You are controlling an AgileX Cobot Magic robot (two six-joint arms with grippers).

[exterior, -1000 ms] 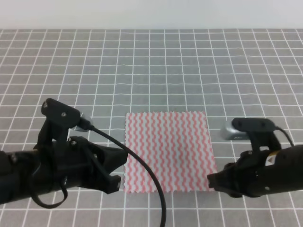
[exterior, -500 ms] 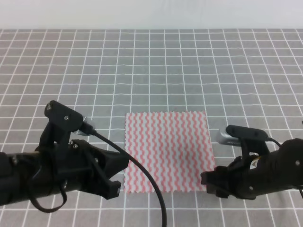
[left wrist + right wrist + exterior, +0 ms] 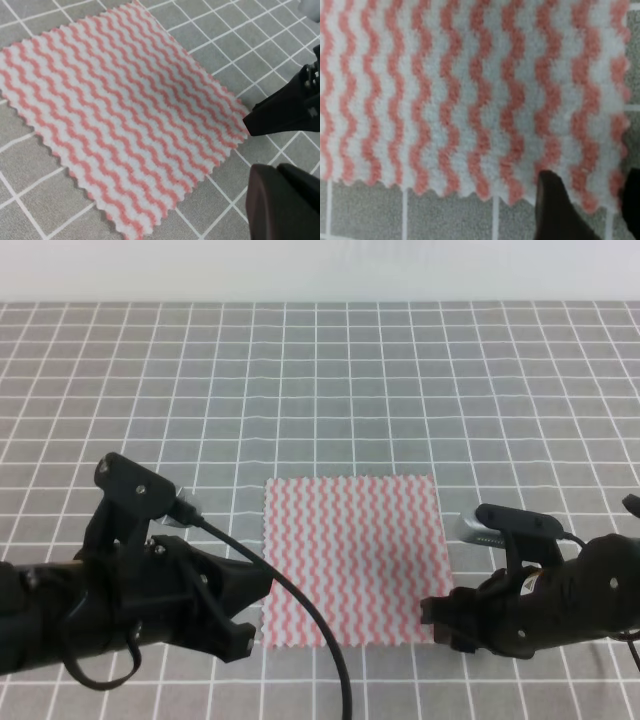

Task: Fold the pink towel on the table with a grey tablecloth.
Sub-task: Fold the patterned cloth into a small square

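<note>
A: Exterior high view. The pink towel (image 3: 352,560) lies flat and unfolded on the worktop (image 3: 330,390), the grey cloth with a white grid. What differs from half a second ago?

B: The right claw (image 3: 437,612) has crept slightly further left along the towel's near right corner; the left claw (image 3: 252,605) stays at the near left corner, and the towel has not shifted.

A: Left wrist view?

B: The towel (image 3: 115,107) fills much of the frame. The left claw (image 3: 265,152) is spread, one dark fingertip (image 3: 257,120) at the towel's corner edge, the other nearer the lens.

A: Right wrist view?

B: The towel's (image 3: 470,95) zigzag edge meets grey cloth (image 3: 370,210). The right claw (image 3: 587,205) is parted, one fingertip (image 3: 555,205) over the towel's edge, gripping nothing.

A: Any writing?

B: None legible in any view.
</note>
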